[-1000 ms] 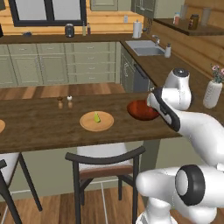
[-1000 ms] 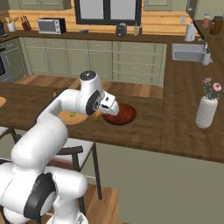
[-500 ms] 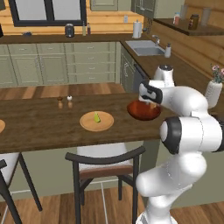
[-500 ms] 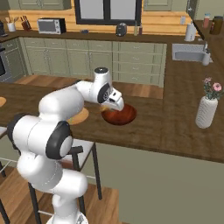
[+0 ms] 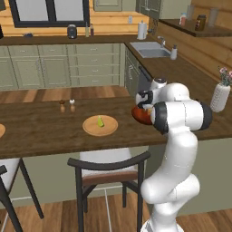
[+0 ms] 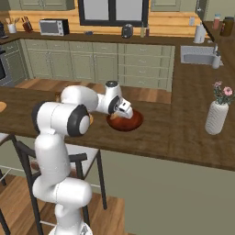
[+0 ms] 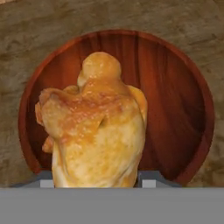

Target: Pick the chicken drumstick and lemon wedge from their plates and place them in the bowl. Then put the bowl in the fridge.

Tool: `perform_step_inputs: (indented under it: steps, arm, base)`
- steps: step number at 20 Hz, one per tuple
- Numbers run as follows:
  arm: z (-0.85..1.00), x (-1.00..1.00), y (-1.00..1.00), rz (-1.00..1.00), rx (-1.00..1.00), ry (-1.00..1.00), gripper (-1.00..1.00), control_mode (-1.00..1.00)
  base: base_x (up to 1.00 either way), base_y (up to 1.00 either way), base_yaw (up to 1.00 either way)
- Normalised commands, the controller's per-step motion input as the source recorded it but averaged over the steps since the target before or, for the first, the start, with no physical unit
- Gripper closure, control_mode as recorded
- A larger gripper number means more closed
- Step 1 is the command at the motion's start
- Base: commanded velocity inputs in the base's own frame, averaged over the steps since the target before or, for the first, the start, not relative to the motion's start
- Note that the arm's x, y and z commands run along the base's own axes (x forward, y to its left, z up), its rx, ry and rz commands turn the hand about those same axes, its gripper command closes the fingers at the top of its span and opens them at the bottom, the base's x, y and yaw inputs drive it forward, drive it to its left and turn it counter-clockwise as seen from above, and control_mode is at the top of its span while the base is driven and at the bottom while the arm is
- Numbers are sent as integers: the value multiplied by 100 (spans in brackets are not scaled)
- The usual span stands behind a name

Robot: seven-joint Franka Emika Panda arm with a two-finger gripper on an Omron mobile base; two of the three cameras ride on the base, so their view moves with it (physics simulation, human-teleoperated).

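Golden-brown chicken drumstick pinched between the fingers, over the bowl.

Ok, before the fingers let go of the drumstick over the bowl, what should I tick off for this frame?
1. Chicken drumstick held between the fingers: ok, it sits right against the hand camera with the tips at either side of it.
2. Drumstick over the bowl: ok, the bowl's rim rings it in the hand view.
3. Bowl free of other things: cannot tell, the drumstick hides much of the inside.
4. Gripper low enough for a gentle drop: ok, it sits just above the bowl.
5. Lemon wedge waiting on its plate: ok.
6. Bowl well in from the counter edge: ok.
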Motion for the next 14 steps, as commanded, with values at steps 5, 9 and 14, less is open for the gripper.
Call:
perform_step_inputs:
  steps: [5,9,14]
  arm:
    - [-50,77,-15,-2,-2,-8,100,-100]
    - [-26,67,-17,-3,-1,-5,-100,-100]
    - [2,0,0,0,0,-1,-100,-100]
  base:
    - [0,0,0]
    - [0,0,0]
    - [0,0,0]
